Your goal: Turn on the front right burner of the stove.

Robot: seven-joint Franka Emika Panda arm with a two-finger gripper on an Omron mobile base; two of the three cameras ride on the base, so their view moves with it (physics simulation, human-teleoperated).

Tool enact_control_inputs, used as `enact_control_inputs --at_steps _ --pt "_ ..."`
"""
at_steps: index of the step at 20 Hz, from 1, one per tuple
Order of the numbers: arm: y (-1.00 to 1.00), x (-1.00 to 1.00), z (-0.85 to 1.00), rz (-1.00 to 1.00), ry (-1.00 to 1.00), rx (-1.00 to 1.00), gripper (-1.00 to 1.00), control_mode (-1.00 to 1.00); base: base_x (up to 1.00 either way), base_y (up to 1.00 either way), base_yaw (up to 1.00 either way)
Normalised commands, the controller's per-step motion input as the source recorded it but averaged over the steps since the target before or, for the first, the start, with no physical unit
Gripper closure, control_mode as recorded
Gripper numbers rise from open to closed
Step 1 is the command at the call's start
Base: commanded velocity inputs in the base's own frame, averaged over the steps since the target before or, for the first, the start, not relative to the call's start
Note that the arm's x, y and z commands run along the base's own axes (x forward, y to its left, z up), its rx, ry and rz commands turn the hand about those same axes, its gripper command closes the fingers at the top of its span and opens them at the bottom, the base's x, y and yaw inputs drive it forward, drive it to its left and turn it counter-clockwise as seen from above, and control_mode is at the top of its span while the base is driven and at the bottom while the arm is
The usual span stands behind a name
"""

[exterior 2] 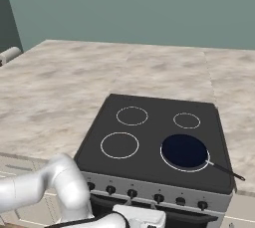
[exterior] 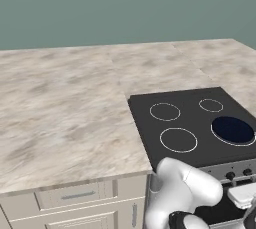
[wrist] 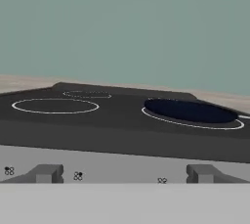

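A marbled table (exterior 2: 60, 87) spreads to the left, with pale drawers (exterior: 75, 195) under its front edge. Set into it toward the right is the stove (exterior 2: 149, 132), its black top marked with white circles. A dark blue pan (exterior 2: 184, 151) sits on the front right circle, its thin handle pointing right. Black knobs (exterior 2: 132, 192) line the grey front panel. The gripper (wrist: 124, 174) faces that panel from just below cooktop level, its two tips spread wide with nothing between them.
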Motion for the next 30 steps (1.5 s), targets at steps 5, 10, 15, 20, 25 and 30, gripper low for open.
enact_control_inputs --at_steps 5,10,15,20,25,30 --pt "-0.18 0.02 -0.21 0.00 -0.03 0.02 -1.00 -1.00 0.00 0.00 0.00" --pt "-0.16 0.03 -0.17 0.00 0.00 0.01 -1.00 -1.00 0.00 0.00 0.00" --pt "-0.14 0.12 -0.08 0.00 0.00 0.01 -1.00 -1.00 0.00 0.00 0.00" --pt "-0.12 0.12 -0.20 0.00 0.00 0.00 -1.00 -1.00 0.00 0.00 0.00" --pt "-0.02 0.09 -0.30 0.00 -0.01 0.00 -1.00 -1.00 0.00 0.00 0.00" --pt "-0.04 0.14 -0.16 0.00 0.00 0.01 -1.00 -1.00 0.00 0.00 0.00"
